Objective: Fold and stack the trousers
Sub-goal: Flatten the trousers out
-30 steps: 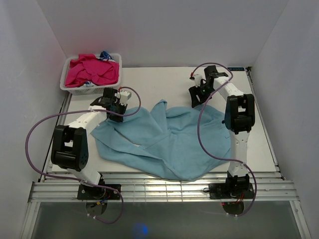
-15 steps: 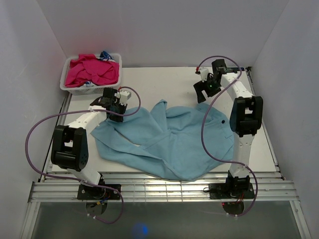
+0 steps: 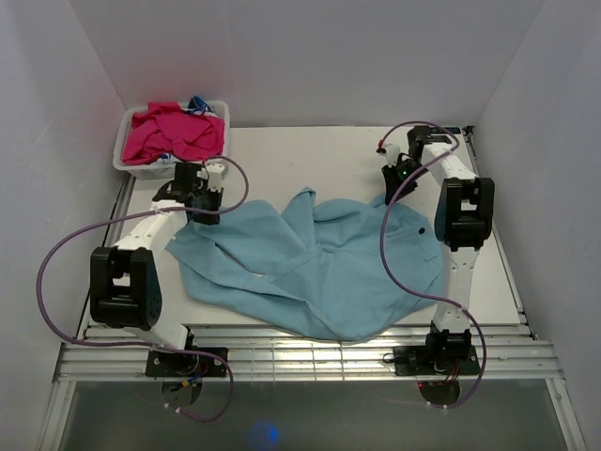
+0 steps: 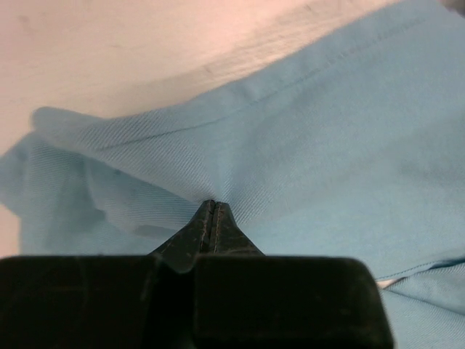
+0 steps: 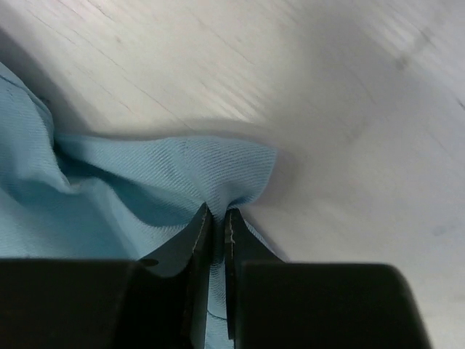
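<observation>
Early stage: the trousers (image 3: pixel 319 272) lie spread out and rumpled mid-bench (image 3: pixel 310 150), with no fold made and nothing stacked. The left tool (image 4: pixel 213 209) is pinched fully closed on cloth at the far-left edge. The right tool (image 5: pixel 216 214) is clamped on a tuck at the far-right edge. We read this as a straightening grip, so all folding and stacking remain. The basket (image 3: pixel 120 156) sits at the far-left corner.

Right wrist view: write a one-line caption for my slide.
Right gripper shut on a bunched edge of the light blue trousers, with the white table beyond.
</observation>
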`<control>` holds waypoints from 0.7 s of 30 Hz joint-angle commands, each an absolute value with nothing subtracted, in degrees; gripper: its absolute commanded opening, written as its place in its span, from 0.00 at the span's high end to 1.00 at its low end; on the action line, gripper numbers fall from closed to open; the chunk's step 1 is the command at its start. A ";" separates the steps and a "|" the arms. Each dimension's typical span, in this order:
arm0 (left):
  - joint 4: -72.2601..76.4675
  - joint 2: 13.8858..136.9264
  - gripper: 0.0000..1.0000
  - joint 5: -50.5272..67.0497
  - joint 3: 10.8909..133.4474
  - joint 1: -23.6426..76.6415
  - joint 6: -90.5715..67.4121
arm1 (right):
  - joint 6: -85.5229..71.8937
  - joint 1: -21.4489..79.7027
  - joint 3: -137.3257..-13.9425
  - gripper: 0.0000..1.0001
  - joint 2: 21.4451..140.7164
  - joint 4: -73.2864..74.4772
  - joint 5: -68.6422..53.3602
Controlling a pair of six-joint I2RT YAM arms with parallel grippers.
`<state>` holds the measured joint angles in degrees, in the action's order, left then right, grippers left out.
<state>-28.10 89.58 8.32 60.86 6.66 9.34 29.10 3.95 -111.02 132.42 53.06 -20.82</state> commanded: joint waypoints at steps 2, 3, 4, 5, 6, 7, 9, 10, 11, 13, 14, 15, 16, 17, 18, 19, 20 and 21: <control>-24.88 80.96 1.00 8.53 60.30 -0.95 6.95 | 24.79 -6.73 -106.45 0.92 122.01 48.46 -22.59; -24.44 80.34 1.00 8.87 60.12 -4.53 6.94 | 24.09 -8.42 -105.13 0.92 118.69 47.12 -22.33; -24.00 79.81 1.00 9.22 59.86 -5.88 7.12 | 23.56 -10.00 -102.33 0.92 117.26 46.15 -22.24; -23.82 79.37 1.00 9.58 59.59 -7.02 7.21 | 23.21 -12.98 -100.65 0.92 115.94 45.19 -21.98; -23.56 78.84 1.00 9.75 59.24 -8.95 7.99 | 23.03 -14.23 -98.98 0.92 113.40 43.17 -21.19; -23.38 78.75 1.00 10.36 58.98 -9.75 8.52 | 23.11 -16.59 -95.40 0.92 112.07 41.94 -20.92; -23.29 79.01 1.00 10.81 58.36 -11.42 10.10 | 23.29 -18.45 -91.95 0.92 109.09 38.87 -20.04; -22.51 79.19 1.00 11.07 58.10 -12.03 10.46 | 23.29 -19.94 -90.45 0.92 108.29 37.98 -19.69; -22.07 79.19 1.00 11.16 57.75 -12.48 10.89 | 23.29 -20.47 -87.13 0.92 107.50 36.92 -19.25; -20.75 79.19 1.00 10.99 56.78 -13.01 12.64 | 23.29 -21.62 -83.60 0.92 105.13 33.16 -18.29; -20.22 79.19 1.00 9.77 56.43 -13.09 13.18 | 23.38 -22.23 -82.19 0.92 104.60 32.18 -17.76; -19.69 79.19 1.00 9.15 55.47 -13.27 13.71 | 24.16 -22.32 -80.26 0.92 104.42 31.65 -17.41; -18.64 79.36 1.00 8.01 55.20 -13.36 14.06 | 24.34 -22.50 -79.81 0.92 104.59 31.64 -17.32; -18.02 79.63 1.00 6.69 54.93 -13.53 14.50 | 24.52 -22.50 -79.54 0.92 104.85 31.81 -17.66; -17.50 79.80 1.00 6.59 54.76 -13.97 14.68 | 24.87 -22.59 -79.63 0.92 105.64 32.16 -18.36; -17.32 80.24 1.00 6.94 55.45 -14.06 14.76 | 24.70 -22.50 -79.89 0.92 106.25 32.52 -18.80; -17.23 81.20 1.00 8.16 56.07 -14.06 15.03 | 24.52 -22.41 -80.33 0.92 106.78 33.04 -19.16; -16.97 81.73 1.00 8.70 56.94 -14.06 15.03 | 24.26 -22.24 -81.29 0.92 107.92 33.22 -19.42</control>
<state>-20.16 81.45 9.02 55.11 -13.23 13.15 23.97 -22.50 -79.81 106.80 34.79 -18.33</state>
